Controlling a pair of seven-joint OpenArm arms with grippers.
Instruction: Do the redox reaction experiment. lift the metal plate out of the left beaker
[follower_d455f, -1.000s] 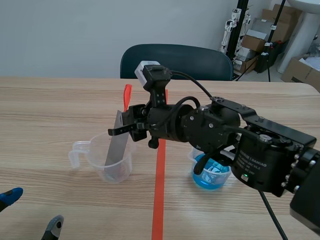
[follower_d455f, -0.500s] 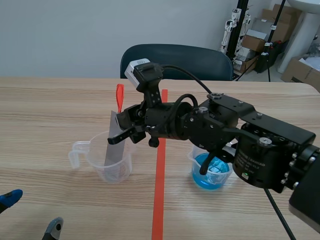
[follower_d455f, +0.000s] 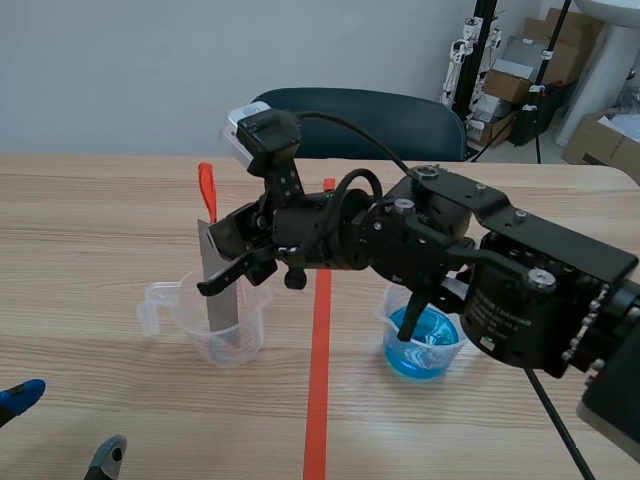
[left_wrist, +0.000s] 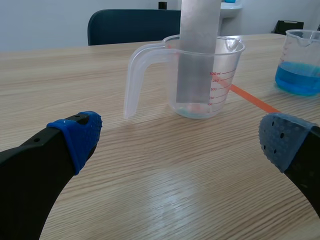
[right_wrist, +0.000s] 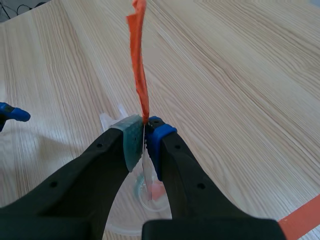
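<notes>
R claw (follower_d455f: 222, 258) pinches metal plate (left_wrist: 199, 50) near its top, center-left of frame. Plate upright, lower end inside left beaker (left_wrist: 227, 75) on bench (follower_d455f: 100, 200). L claw (left_wrist: 181, 140) spread wide, low in bottom-left corner.

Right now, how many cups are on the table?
2. One clear cup holding the metal plate, left of the orange tape line; one cup of blue liquid, right of it.

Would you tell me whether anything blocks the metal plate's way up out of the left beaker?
Nothing visible does. The right gripper is shut on the metal plate, whose lower end sits in the left beaker; nothing hangs above it.
</notes>
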